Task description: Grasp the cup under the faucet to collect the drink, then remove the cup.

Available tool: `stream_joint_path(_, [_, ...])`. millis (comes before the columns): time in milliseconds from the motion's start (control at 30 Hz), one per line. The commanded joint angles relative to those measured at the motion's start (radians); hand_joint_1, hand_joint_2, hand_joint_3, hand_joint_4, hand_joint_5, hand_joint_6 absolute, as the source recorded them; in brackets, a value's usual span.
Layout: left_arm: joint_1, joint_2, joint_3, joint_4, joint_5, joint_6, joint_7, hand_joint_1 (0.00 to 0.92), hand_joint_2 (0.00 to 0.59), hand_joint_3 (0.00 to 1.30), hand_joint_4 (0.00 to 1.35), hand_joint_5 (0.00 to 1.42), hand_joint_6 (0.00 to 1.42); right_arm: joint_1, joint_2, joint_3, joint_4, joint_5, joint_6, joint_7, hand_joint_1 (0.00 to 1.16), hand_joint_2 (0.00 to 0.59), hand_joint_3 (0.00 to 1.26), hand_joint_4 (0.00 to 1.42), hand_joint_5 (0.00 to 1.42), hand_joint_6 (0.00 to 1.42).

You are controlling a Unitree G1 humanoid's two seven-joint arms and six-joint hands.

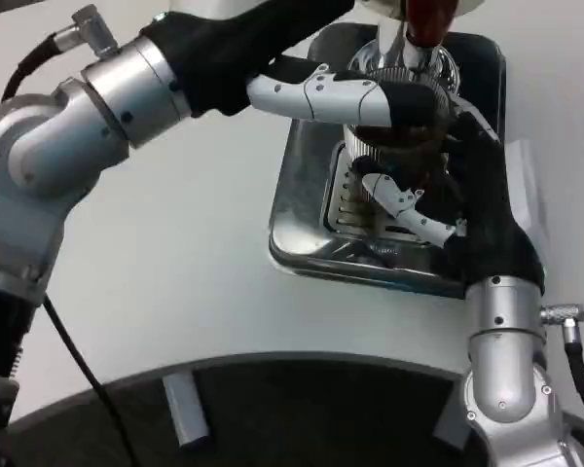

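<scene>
Cup point(389, 146) seemingly between both hands' fingers point(394, 195)

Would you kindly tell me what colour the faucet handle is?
Dark red, seen best in the head view: the faucet handle.

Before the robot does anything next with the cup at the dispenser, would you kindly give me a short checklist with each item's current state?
1. Cup sits under the faucet: ok.
2. Right robot hand wraps the cup's lower side: ok.
3. Left robot hand reaches over the cup's top, beside the faucet: ok.
4. Cup stands over the drip tray: ok.
5. Dark drink shows in the cup; fill level: cannot tell.
6. Faucet flowing or stopped: cannot tell.
</scene>
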Motion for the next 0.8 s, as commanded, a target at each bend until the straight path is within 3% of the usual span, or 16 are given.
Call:
stream_joint_path(33, [0.025,0.003,0.027,-0.045,-0.024,-0.02,0.016,0.0,0.067,0.02,0.0,0.08,0.25,0.042,0.001,-0.008,-0.009,0.009,0.008,0.005,0.75,0.261,0.45,0.38,0.34,0.24])
stream_joint_path(433, [0.094,0.025,0.078,-0.175,-0.072,0.029,0.0,0.0,0.068,0.05,0.02,0.11,0.27,0.062,0.0,-0.013,-0.046,0.006,0.013,0.015,0.75,0.261,0.46,0.39,0.36,0.25])
stream_joint_path(800, [0.239,0.071,0.138,-0.347,-0.124,0.102,-0.013,0.0,0.068,0.07,0.04,0.12,0.29,0.081,0.003,-0.015,-0.064,0.003,0.009,0.021,0.75,0.261,0.48,0.4,0.37,0.26])
